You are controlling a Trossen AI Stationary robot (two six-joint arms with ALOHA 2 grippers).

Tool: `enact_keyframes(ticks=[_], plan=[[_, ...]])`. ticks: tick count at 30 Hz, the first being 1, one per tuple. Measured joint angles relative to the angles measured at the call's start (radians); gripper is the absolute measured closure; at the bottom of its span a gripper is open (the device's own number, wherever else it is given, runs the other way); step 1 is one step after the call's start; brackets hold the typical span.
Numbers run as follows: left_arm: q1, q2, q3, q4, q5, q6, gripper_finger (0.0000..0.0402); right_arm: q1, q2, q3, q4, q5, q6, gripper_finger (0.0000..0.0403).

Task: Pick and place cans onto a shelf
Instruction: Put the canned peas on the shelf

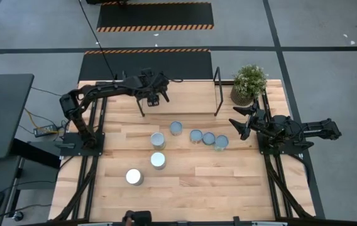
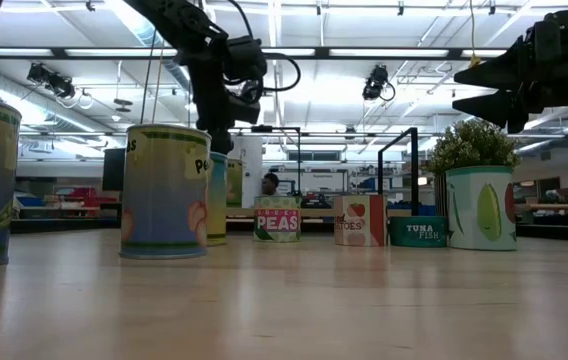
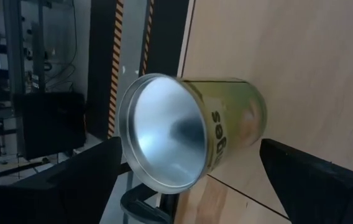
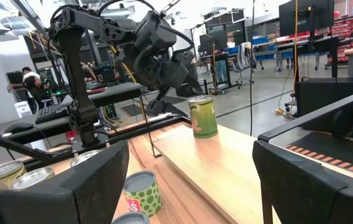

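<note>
A green-labelled can (image 3: 189, 134) stands upright on its base on the light-wood shelf (image 4: 226, 155) at the table's far side; it also shows in the right wrist view (image 4: 202, 116). My left gripper (image 3: 189, 155) hovers just above and in front of it, open, with a finger on either side and not touching it. In the high view the left gripper (image 1: 155, 95) hides this can. My right gripper (image 1: 238, 122) is open and empty at the table's right, beside a row of cans (image 1: 208, 138).
Several more cans stand on the tabletop: at the middle (image 1: 176, 128), (image 1: 158, 140), (image 1: 158, 161), and nearer the front (image 1: 134, 177). A potted plant (image 1: 249, 83) stands at the far right. Black shelf posts (image 1: 216, 94) rise by the board. The near half of the table is mostly bare wood.
</note>
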Motion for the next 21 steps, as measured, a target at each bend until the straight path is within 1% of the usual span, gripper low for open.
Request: enact_keyframes(ticks=[5, 12, 17, 21], plan=[[-0.016, -0.014, 0.0, 0.001, 0.002, 0.029, 0.0014, 0.0, 0.0, 0.0, 0.0, 0.0, 0.0, 0.0053], [-0.038, -0.04, 0.0, -0.017, 0.107, 0.049, 0.0014, 0.0, 0.0, 0.0, 0.0, 0.0, 0.0, 0.0053], [-0.053, -0.097, 0.0, -0.06, 0.234, 0.038, 0.0014, 0.0, 0.0, 0.0, 0.0, 0.0, 0.0, 0.0053], [-0.094, -0.167, 0.006, -0.134, 0.404, -0.039, 0.0014, 0.0, 0.0, 0.0, 0.0, 0.0, 0.0, 0.0053]])
